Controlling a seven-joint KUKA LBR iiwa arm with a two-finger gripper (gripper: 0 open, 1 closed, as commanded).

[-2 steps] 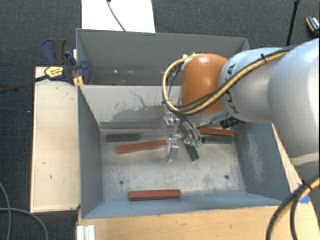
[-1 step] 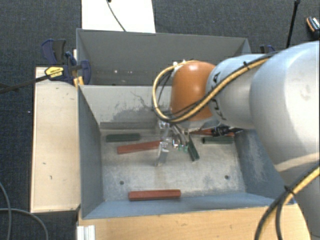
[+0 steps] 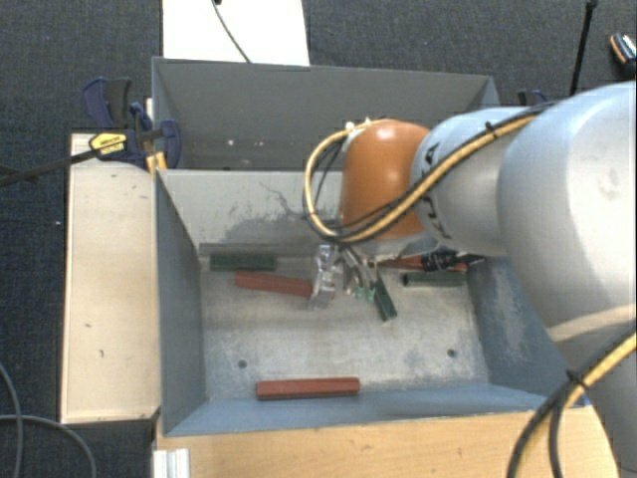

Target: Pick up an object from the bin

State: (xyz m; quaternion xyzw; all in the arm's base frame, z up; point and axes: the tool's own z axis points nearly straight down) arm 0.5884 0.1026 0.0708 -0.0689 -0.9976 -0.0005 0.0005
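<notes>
The gripper (image 3: 326,285) sits mid-frame at the right end of a red-brown bar (image 3: 271,284). Whether it is open or closed is unclear.

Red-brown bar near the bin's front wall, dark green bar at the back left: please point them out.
Red-brown bar near the front wall (image 3: 309,388), camera view, middle of its length.
Dark green bar (image 3: 242,262), camera view, middle of its top face.

Pale grey arm (image 3: 557,217); orange wrist cover (image 3: 378,172); looped yellow-black cables (image 3: 310,185); metal tool (image 3: 324,295).
</notes>
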